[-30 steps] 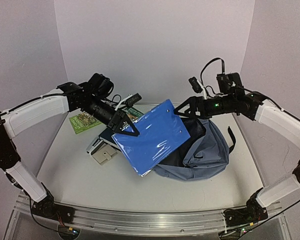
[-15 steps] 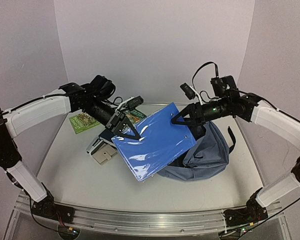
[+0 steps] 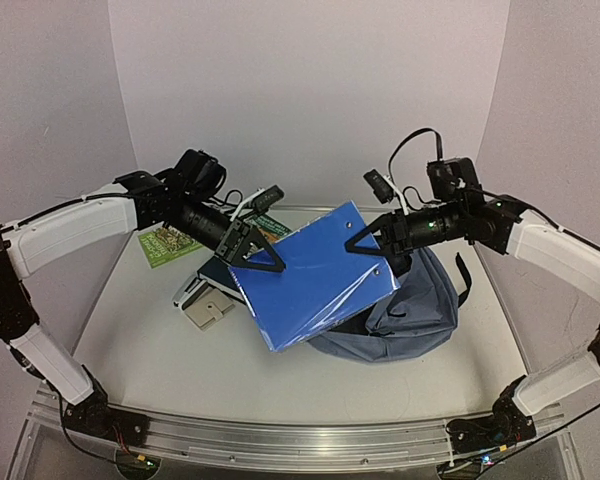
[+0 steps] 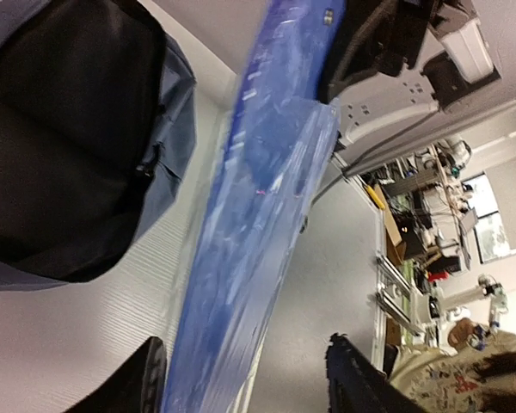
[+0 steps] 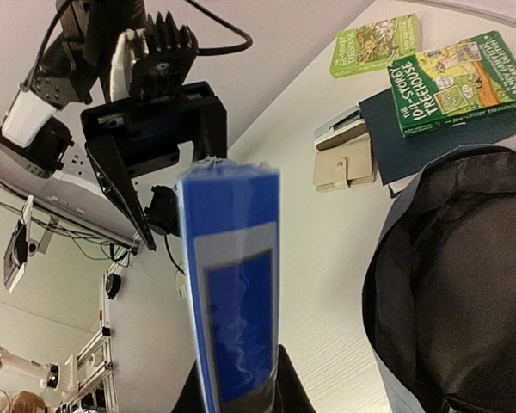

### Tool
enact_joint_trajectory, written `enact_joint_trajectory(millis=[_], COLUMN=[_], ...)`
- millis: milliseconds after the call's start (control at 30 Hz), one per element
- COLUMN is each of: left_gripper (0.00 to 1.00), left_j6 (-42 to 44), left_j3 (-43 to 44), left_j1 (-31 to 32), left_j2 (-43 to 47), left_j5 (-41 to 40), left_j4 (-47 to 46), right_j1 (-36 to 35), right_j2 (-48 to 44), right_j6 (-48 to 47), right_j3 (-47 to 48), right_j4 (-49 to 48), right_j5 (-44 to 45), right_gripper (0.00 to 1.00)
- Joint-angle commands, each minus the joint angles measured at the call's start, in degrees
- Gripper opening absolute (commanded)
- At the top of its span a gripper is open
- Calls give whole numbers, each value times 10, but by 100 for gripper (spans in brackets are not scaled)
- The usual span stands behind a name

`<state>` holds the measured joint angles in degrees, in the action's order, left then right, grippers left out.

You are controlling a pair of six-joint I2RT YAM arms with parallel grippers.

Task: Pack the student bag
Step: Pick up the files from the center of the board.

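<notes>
DESK: What lies nearest the arms' bases?

PHOTOGRAPHER: Bare white table. Beyond it, left of centre, is a small beige case, just beside a dark blue notebook.

DESK: And the student bag?

PHOTOGRAPHER: The student bag slumps on the table right of centre, its mouth open and its dark lining showing. A blue binder hangs tilted in the air over the bag's left half and hides part of it from the overhead camera.

DESK: Who has the binder?

PHOTOGRAPHER: The right gripper, pictured above the bag's far side, has its fingers pinched tight on the binder's far right edge. The left gripper stands at the opposite, left edge. Its jaws are spread wide, one finger on each side of the binder, and they do not clamp it. Whether a finger brushes the cover I cannot tell.

DESK: Farther back?

PHOTOGRAPHER: A green Treehouse paperback lies on the notebook. A second green book lies flat at the far left, apart from that pile.
</notes>
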<state>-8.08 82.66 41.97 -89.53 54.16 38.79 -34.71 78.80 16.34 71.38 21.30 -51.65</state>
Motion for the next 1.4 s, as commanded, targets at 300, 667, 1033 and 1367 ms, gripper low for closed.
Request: enact_joint_trajectory(millis=[300, 667, 1033, 1367], left_gripper=[94, 90, 55, 27], left_j6=[-218, -289, -326, -349], left_j3=[-186, -199, -192, -199], left_j1=[-86, -86, -86, -86], left_j2=[149, 158, 136, 128], left_j5=[-86, -19, 21, 26], left_j4=[-367, -480, -532, -551], right_j1=[-1, -1, -1, -2], right_j2=[-138, -115, -85, -56], right_j6=[195, 236, 242, 235], right_j3=[-91, -99, -108, -101], right_j4=[-287, -340, -363, -364], right_j5=[145, 158, 165, 161], right_gripper=[0, 0, 0, 0])
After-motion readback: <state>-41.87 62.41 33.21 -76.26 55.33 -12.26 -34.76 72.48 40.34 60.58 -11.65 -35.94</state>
